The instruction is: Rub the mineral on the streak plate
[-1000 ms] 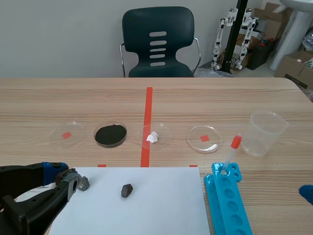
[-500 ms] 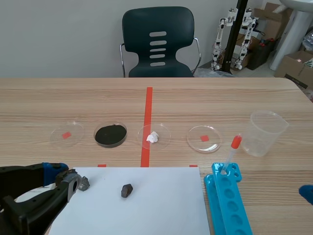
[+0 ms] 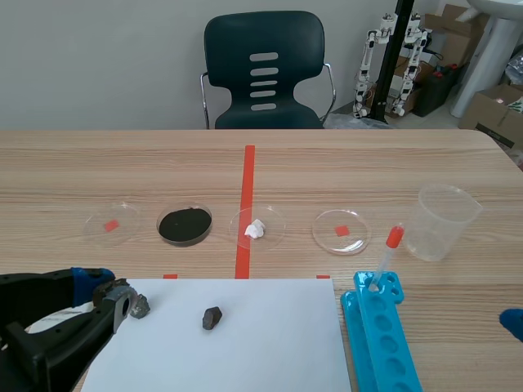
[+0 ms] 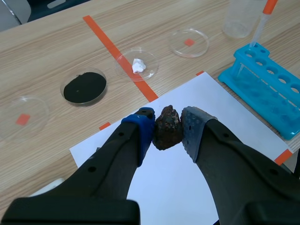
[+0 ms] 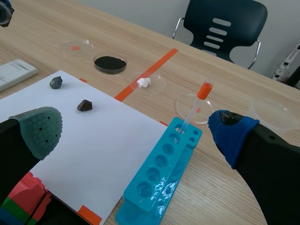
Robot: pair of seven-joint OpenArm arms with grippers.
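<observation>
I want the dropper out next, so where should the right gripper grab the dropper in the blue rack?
Probably grip the dropper on its clear stem just under the orange bulb, coming from above: it stands tilted in the blue rack's far hole, upper half free.

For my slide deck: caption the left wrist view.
Left gripper shut on a dark mineral over the white paper.

Paper (image 3: pixel 270 343): rack (image 3: pixel 384 351) right, dishes (image 3: pixel 353 222) behind, plate (image 5: pixel 14 69) maybe left.
</observation>
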